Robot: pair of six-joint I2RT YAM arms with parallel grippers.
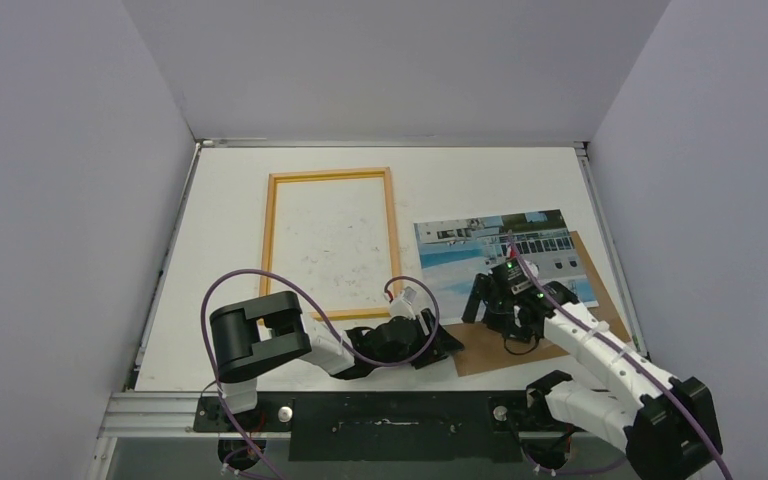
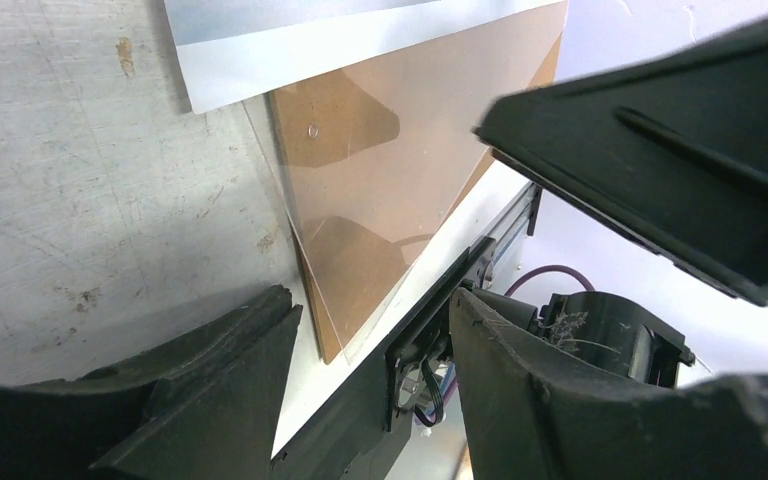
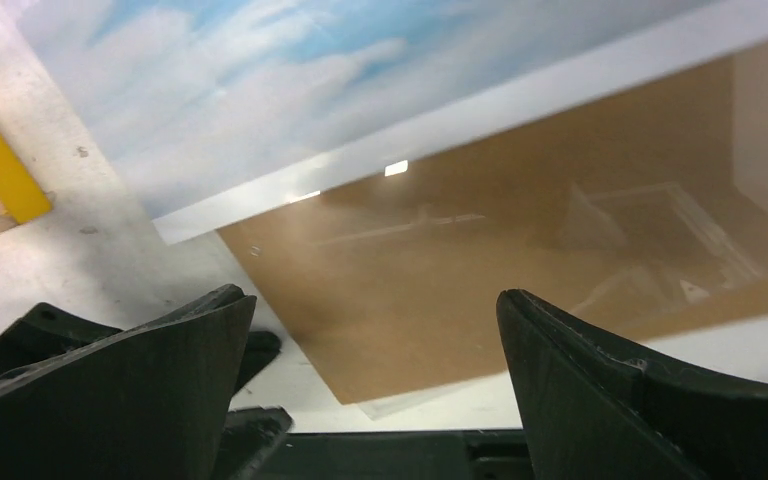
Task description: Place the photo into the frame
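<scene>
Two right fingers [image 1: 480,298], black and spread wide, hold nothing and hover over the near edge of the blue-sky rectangular photo print [image 1: 460,260]. It lies on a brown backing board [image 1: 500,355], at three o'clock from the yellow-bordered wooden frame [image 1: 330,174]. The left fingers [image 1: 440,340], partly spread, seem empty beside the board's seven-o'clock corner. Both forearms reach low over the white worktop [image 1: 220,200].
</scene>
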